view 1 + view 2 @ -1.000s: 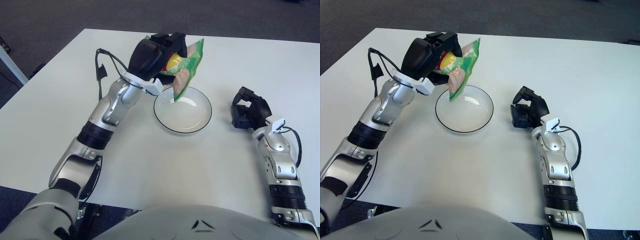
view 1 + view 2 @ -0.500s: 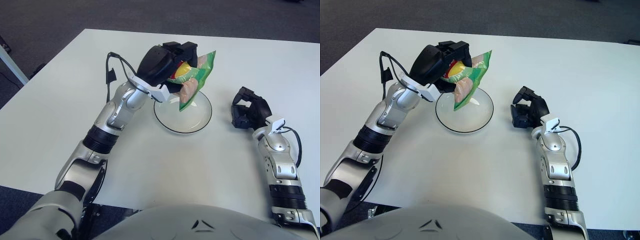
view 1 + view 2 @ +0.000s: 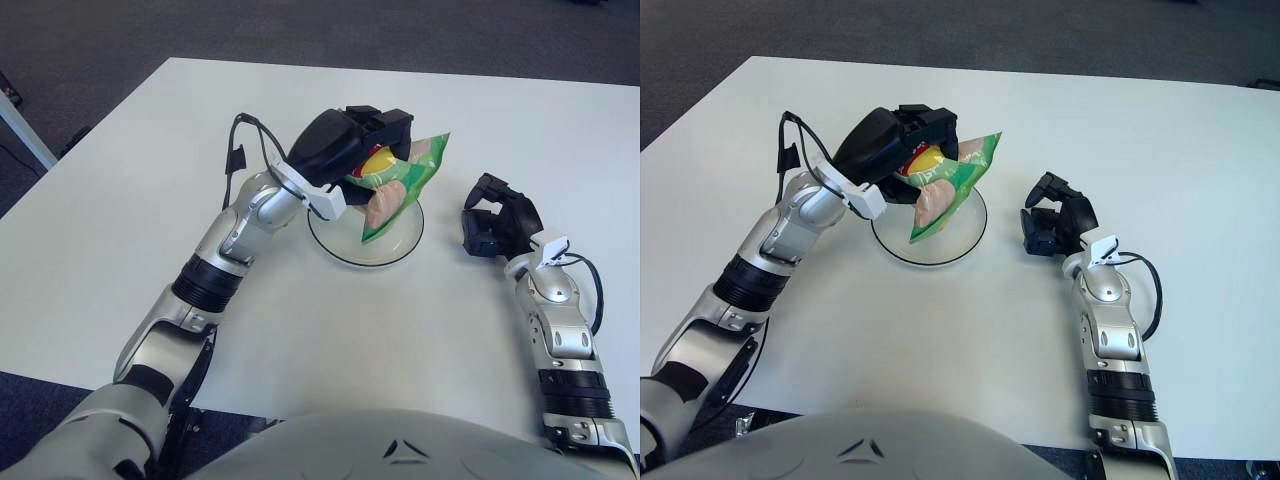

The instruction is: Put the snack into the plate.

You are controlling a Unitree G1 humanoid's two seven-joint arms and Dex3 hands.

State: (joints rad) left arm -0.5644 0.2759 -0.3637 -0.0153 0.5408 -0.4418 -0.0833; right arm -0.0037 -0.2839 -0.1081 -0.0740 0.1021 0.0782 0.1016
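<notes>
A green snack bag (image 3: 398, 187) with a yellow and pink print hangs tilted over the white plate (image 3: 334, 242), its lower corner still in the air above the plate. My left hand (image 3: 352, 143) is shut on the bag's upper left part, directly above the plate's far left rim. The plate has a dark rim and sits near the middle of the white table. To the right of the plate shows my right hand (image 3: 497, 222), its black fingers curled and holding nothing.
The white table (image 3: 140, 190) stretches wide on all sides of the plate. Dark carpet lies beyond its far edge. A grey table leg or bar (image 3: 22, 125) shows at the far left.
My left hand has carried the bag rightward and down, from beyond the plate's far left rim to over the plate. The bag's lower corner now hangs above the plate. The right hand has not moved.
</notes>
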